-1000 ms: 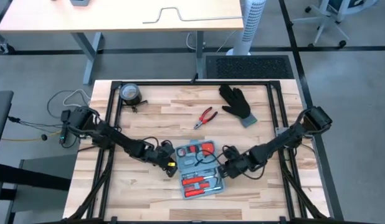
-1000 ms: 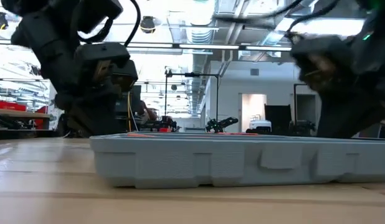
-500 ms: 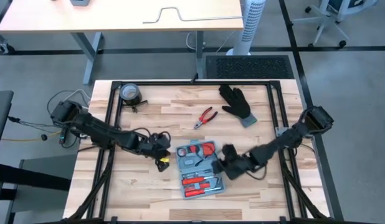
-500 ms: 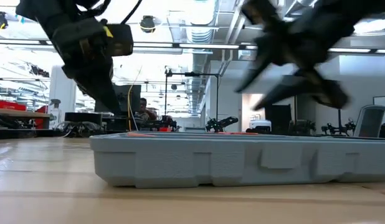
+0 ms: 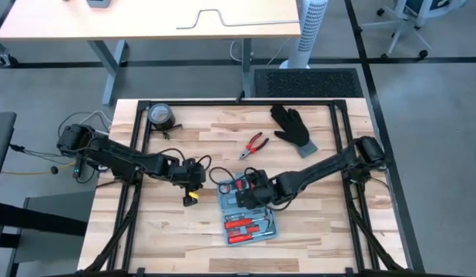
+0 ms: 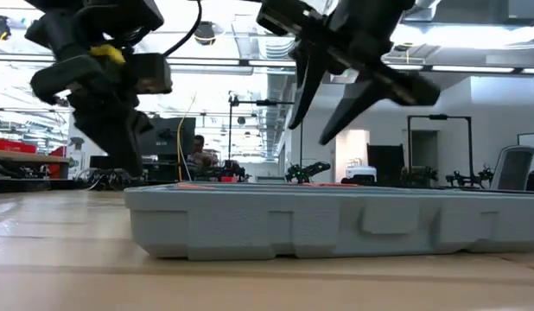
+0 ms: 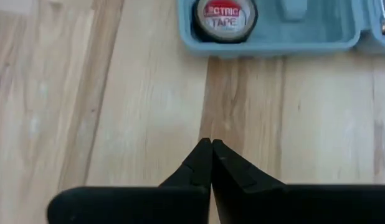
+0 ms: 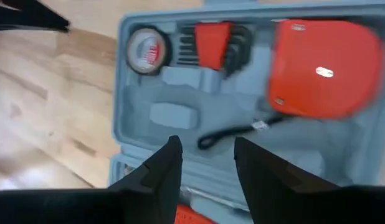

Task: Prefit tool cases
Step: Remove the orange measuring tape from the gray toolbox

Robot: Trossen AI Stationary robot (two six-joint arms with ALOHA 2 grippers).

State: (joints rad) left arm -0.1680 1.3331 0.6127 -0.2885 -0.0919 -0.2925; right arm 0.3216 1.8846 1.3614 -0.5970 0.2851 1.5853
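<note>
The light-blue tool case point(image 5: 249, 219) lies open and flat on the wooden table, with red tools and a tape roll point(image 7: 227, 15) in its slots. In the low view its side wall point(image 6: 336, 225) rests on the table. My left gripper point(image 5: 201, 178) is shut and hovers over bare wood just left of the case point(image 7: 273, 34); its tips point(image 7: 211, 144) hold nothing. My right gripper point(image 8: 206, 149) is open and hangs above the case's far half point(image 8: 199, 118), clear of it in the low view point(image 6: 312, 121).
Red-handled pliers point(image 5: 255, 145) and a black glove point(image 5: 293, 127) lie beyond the case. A dark round object point(image 5: 161, 115) sits at the far left corner. Black frame rails point(image 5: 138, 146) run along the table's sides. Bare wood lies near the front edge.
My left gripper has drawn back from the case's left edge, going up and toward the table's far left. My right gripper has left the case's right edge, risen, and gone toward the table's left until it hangs over the case. The case has stayed put.
</note>
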